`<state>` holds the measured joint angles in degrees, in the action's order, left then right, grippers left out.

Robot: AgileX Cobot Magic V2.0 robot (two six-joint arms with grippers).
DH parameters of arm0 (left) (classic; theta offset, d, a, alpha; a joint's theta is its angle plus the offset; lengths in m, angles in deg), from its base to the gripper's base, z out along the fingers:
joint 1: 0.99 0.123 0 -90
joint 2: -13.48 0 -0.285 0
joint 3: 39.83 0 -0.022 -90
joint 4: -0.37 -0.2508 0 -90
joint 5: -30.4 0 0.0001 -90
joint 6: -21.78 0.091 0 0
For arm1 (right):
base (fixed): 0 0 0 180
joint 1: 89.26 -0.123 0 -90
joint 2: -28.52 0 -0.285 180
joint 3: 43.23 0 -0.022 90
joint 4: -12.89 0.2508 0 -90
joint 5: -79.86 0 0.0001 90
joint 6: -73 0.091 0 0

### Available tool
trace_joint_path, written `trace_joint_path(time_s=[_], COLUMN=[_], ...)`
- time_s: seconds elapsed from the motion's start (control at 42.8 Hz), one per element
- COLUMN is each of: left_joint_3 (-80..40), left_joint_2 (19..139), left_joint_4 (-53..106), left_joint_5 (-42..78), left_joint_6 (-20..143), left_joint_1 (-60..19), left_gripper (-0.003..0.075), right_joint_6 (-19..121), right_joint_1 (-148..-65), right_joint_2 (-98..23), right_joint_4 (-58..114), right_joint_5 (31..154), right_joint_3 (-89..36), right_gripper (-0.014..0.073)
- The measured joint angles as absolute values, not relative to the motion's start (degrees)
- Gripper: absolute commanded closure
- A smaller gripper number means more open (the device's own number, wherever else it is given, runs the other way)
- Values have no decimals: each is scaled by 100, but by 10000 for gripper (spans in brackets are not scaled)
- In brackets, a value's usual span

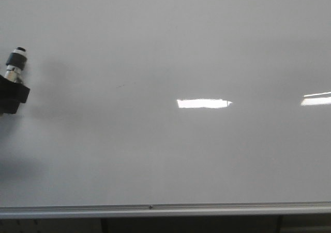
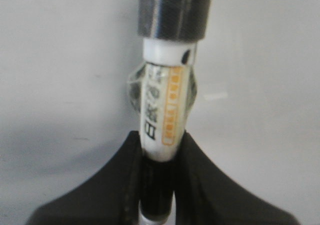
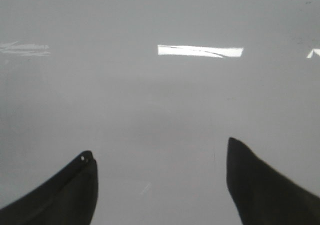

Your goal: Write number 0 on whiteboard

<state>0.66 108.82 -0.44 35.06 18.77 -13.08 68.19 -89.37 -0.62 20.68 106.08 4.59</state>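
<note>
A smooth, glossy grey-white whiteboard (image 1: 170, 46) mirrors bright lights. Below it runs a brushed silver metal frame (image 1: 165, 209). The left gripper (image 2: 159, 150) has matt black fingers around a marker (image 2: 165, 110), whose glossy white plastic barrel carries a printed label beneath a shiny black cap.

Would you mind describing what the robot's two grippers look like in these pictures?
Both are matte black. The left gripper has two broad fingers that curve and taper toward the tips, smooth and unmarked. The right gripper has the same curved, pointed black fingers, one showing a small pale speck at its tip. No cables, sleeves or lettering show, and the arms themselves are out of view.
</note>
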Motion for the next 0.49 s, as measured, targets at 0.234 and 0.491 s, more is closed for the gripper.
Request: trace_joint_path(time_s=[0.234, 0.491], left_joint_3=[-509, -1223], left_joint_2=[10089, 9975], left_joint_4=[-83, 1440], left_joint_5=[1509, -300], left_joint_6=[1911, 3637], left_joint_1=[-2576, -3674], left_gripper=[737, 737], right_joint_6=[6819, 6401], right_joint_1=[-8937, -9073], right_joint_2=[-802, -1785], right_joint_4=[2198, 2994], right_joint_5=[11419, 12112], right_joint_3=[-68, -742], right_gripper=[34, 34])
